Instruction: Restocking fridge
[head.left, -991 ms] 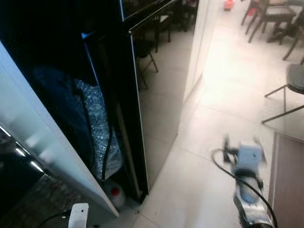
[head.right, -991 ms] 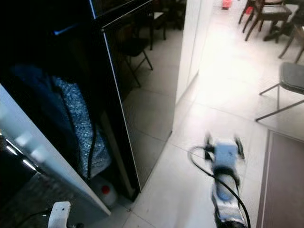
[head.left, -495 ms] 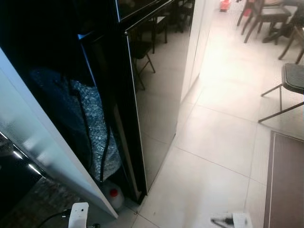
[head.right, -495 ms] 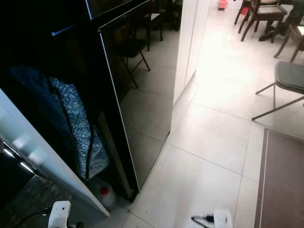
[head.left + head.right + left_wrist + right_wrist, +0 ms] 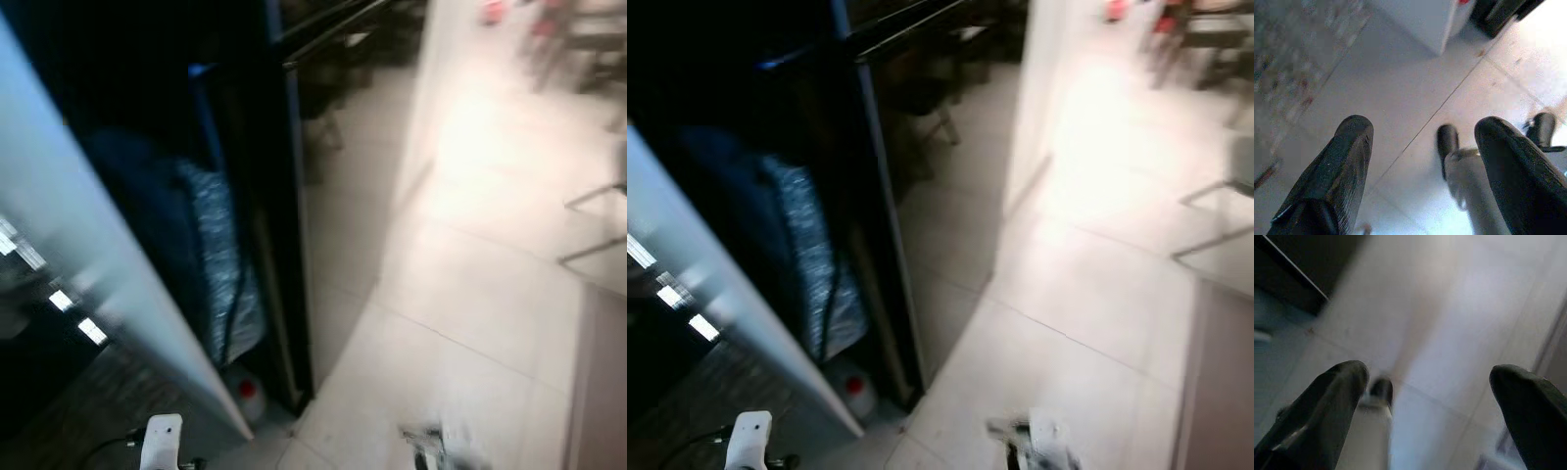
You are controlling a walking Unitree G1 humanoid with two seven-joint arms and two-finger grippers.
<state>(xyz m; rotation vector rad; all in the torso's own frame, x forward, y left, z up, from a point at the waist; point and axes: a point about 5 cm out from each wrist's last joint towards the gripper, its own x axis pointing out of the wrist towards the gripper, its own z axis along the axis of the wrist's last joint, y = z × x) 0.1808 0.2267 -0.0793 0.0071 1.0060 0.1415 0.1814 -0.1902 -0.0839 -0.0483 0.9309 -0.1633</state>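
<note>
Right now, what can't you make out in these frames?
- Gap beside the fridge: dark in both eye views; contents unreadable.
- Red-capped bottle at its base: blurred, partly behind the white panel.
- Right gripper: cut off by the eye views' bottom edge, motion-blurred.
- Chairs: smeared by camera motion.

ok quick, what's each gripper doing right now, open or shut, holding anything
Left gripper: jaws open, holding nothing, pointing down at the tiled floor.
Right gripper: jaws open, holding nothing, also over the floor.

Pale tiled floor [image 5: 460, 323] (blurred), red-capped jug [image 5: 248, 394] beside white panel [image 5: 98, 264]
</note>
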